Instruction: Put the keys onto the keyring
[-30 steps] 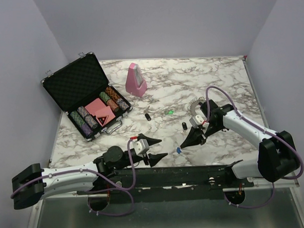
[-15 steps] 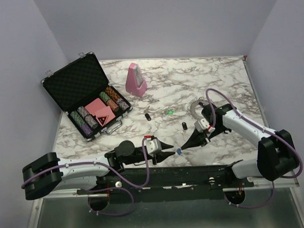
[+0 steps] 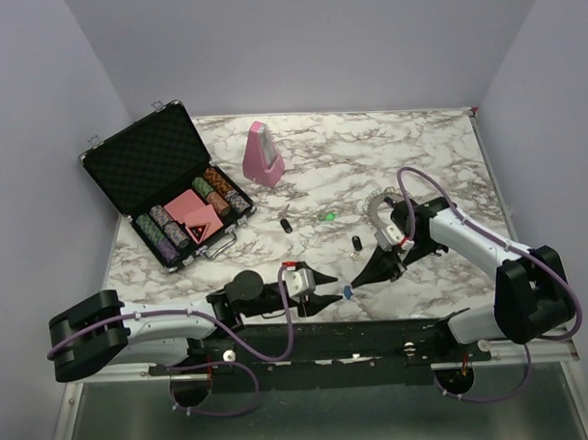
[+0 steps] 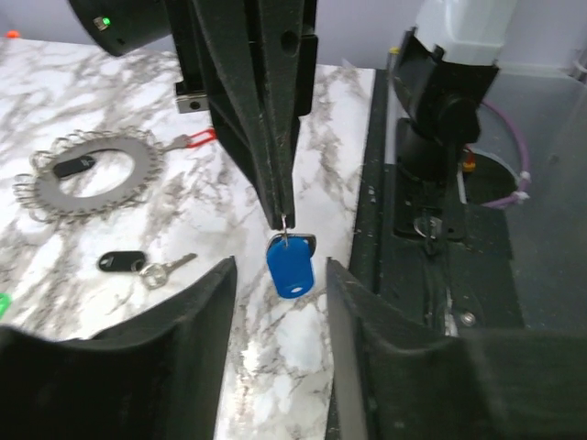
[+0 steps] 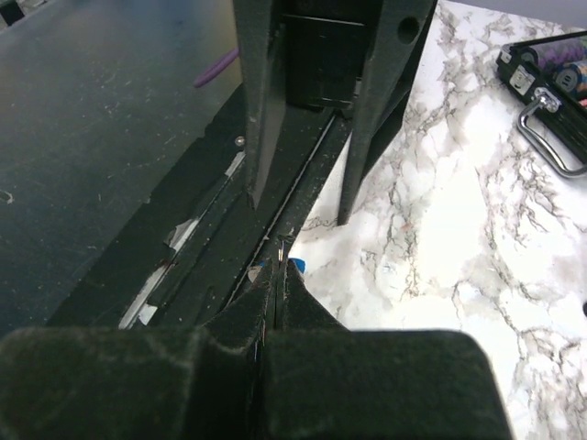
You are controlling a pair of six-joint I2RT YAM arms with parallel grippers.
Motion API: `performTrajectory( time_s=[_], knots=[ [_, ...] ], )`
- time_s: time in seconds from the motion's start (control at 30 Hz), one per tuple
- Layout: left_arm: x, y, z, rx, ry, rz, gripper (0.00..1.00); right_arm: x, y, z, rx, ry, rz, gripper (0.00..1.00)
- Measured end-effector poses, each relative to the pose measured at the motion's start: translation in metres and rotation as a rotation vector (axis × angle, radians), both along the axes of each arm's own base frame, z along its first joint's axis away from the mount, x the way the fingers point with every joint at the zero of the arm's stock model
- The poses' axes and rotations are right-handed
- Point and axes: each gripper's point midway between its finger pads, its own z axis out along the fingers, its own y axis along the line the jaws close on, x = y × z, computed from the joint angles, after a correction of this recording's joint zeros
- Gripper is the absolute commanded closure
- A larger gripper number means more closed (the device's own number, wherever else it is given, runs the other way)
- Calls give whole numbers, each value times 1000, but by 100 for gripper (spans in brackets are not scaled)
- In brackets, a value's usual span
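Holding the blue key [image 4: 291,268] with the right gripper [image 4: 283,216], jaws pressed together on just the tip of the blade. The cap dangles in the middle of the left wrist view. The left gripper [image 4: 280,266] is level with it with jaws spread, one finger on each side of the cap, and I can see a gap on both sides, so it isn't gripping yet.

Here's what worries me:

- That pinch is tiny. If the left jaws close a bit off-centre, I reckon they'll push the cap sideways, and the key will swivel or pop out of the right fingers.
- The key hangs right by the near edge of the table [image 4: 266,367]. The black frame [image 4: 404,275] fills the right of that view. A drop here could bounce off the marble and end up down in the frame where neither arm can get at it.
- If the right lets go before the left has a solid hold, I'd expect the same result.

The keyring [image 4: 128,160] lies flat at upper left of the left wrist view, well apart from the handover, and nothing is steadying it. I can't tell whether the red key [image 4: 195,140] at its rim is actually on it. With the ring loose, I'd guess pushing a key at it just shoves it around.
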Motion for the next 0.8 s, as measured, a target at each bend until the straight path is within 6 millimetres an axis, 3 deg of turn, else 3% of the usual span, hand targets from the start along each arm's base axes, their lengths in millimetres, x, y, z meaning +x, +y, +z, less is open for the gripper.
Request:
performTrajectory(
  time_s=[0.2,0.4,0.5,0.63,0.8],
  knots=[
    [35,18,8,-36,71,166,37,27,-5,11,-28,59,-89,100],
    [81,38,13,-79,265,304,20,70,-26,22,-60,144,-279,100],
    [95,34,31,-109,324,318,1,92,-39,29,-101,169,-393,100],
    [119,27,55,-147,414,345,1,128,-59,34,-175,178,-600,100],
    [155,16,61,-133,558,355,5,166,-89,43,-196,241,-876,100]
  ],
)
